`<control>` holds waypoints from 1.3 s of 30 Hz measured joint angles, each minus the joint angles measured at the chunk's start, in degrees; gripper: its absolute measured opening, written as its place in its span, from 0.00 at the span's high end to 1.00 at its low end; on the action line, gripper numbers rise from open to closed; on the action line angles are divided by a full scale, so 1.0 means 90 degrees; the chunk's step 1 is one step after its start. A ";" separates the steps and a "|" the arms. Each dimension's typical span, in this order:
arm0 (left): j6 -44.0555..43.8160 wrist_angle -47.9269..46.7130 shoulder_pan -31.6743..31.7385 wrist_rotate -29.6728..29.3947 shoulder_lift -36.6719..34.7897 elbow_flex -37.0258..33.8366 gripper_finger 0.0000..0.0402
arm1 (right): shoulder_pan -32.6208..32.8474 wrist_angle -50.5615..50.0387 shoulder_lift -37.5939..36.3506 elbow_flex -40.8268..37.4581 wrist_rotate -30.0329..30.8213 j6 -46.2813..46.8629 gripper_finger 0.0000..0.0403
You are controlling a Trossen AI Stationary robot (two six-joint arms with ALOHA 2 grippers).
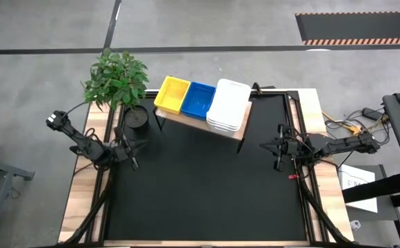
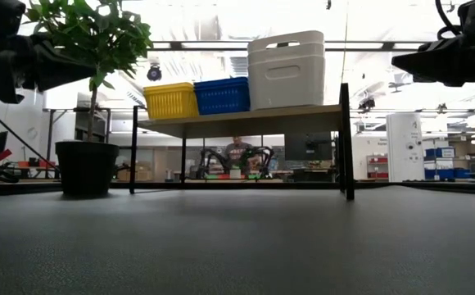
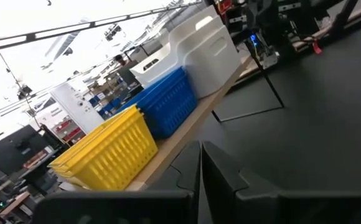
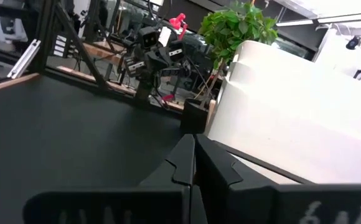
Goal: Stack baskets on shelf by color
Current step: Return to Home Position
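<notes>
Baskets (image 2: 221, 96) stand sorted on your shelf (image 2: 246, 116) beside the potted plant (image 1: 116, 79), yellow stack (image 1: 172, 95), blue stack (image 1: 198, 99), white stack (image 1: 228, 105), while your left gripper (image 3: 200, 146) and right gripper (image 4: 193, 138) hang empty, fingers pressed together, at opposite sides of the table (image 1: 207, 186).

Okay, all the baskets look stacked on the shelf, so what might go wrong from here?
The white basket stack is the tallest and stands at the end of the shelf nearest the right claw, so a stray swing of that arm might knock it. The potted plant stands close to the left claw and the yellow baskets; that arm might brush its leaves or tip it. Both claws are shut and hold nothing.
</notes>
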 joint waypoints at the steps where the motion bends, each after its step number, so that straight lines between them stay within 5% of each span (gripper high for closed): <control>1: 0.0000 0.0002 0.0000 -0.0001 0.0027 0.0000 1.00 | 0.0000 0.0000 -0.0002 0.0000 0.0000 -0.0003 0.98; 39: -0.0001 0.0000 0.0000 0.0002 0.0567 -0.0010 1.00 | 0.0000 0.0000 0.0000 -0.0005 0.0001 -0.0019 0.98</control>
